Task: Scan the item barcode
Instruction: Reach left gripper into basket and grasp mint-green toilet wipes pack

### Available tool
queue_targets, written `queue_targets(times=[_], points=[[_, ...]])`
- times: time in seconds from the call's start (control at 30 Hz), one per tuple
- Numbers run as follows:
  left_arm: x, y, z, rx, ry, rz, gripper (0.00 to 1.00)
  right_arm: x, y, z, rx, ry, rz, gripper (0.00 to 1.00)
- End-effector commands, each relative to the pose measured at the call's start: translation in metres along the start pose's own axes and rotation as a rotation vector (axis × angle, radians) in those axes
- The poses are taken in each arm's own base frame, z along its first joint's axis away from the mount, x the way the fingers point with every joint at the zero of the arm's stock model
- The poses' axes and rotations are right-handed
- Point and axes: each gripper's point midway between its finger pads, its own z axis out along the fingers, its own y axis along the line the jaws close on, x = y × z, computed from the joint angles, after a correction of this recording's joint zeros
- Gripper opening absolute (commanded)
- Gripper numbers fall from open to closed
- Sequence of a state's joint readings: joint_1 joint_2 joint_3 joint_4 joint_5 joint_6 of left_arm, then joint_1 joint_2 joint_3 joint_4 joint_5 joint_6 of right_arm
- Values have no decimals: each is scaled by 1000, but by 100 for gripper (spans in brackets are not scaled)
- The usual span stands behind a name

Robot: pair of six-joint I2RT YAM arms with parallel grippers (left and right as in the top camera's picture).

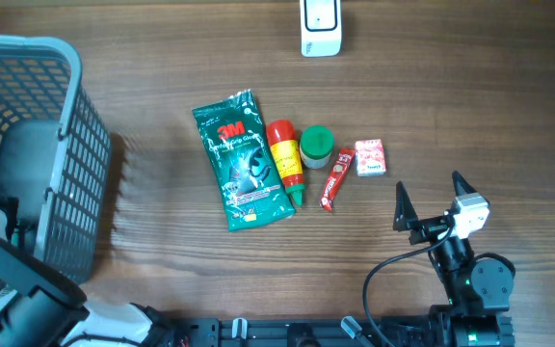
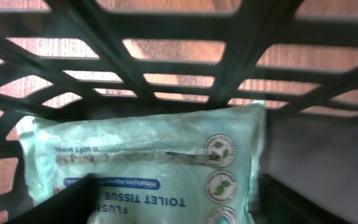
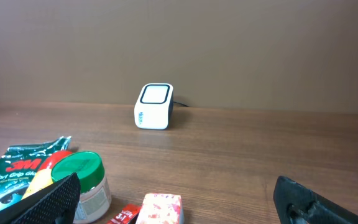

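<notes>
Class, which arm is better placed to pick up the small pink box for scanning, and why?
Right. Its fingers hover open near the pink box, facing the scanner; the left arm is down in the basket over a toilet tissue pack.

Grey basket (image 1: 80, 145) left of green packet (image 1: 244, 159)

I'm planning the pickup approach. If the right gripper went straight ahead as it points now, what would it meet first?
Probably the small pink box, lying just left of centre ahead of the open right gripper. The scanner stands far beyond; depth is unclear.
</notes>
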State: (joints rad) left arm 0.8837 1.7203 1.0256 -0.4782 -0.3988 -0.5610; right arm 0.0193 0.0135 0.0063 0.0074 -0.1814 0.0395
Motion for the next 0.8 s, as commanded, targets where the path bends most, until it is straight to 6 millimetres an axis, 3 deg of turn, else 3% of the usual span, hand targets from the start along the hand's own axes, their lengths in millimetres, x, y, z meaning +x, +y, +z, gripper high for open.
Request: queue_targets(times=[0.0,0.03,0.1,0.23,0.33,0.43,0.6,0.63,0.7,0.77], points=[[10,6,9,-36,31,24,41,-3,0,0,5,-13,-14,100],[11,6,9,-37,33,25,23,-3,0,0,5,-13,-14,100],[13,8,9,-42,42,24,4,-3,0,0,5,-12,-14,100],[16,-6,-2,43,92,15,4,-3,0,0,5,-12,-14,100],[8,-22,-32,168,120,-4,4,-3,0,0,5,-12,-14,100],[-9,-18,-67,213,72,-27,4,-3,0,0,5,-13,-14,100],[-18,-10,-98,250,21,-32,4,-3,0,0,5,-12,-14,100],[-19,-9,-99,249,19,-32,22,-3,0,0,5,-13,-14,100],[-17,-7,-97,239,10,81,95,-3,0,0,5,-12,-14,100],[-14,-7,-93,232,7,239,100,-3,0,0,5,-13,-14,100]])
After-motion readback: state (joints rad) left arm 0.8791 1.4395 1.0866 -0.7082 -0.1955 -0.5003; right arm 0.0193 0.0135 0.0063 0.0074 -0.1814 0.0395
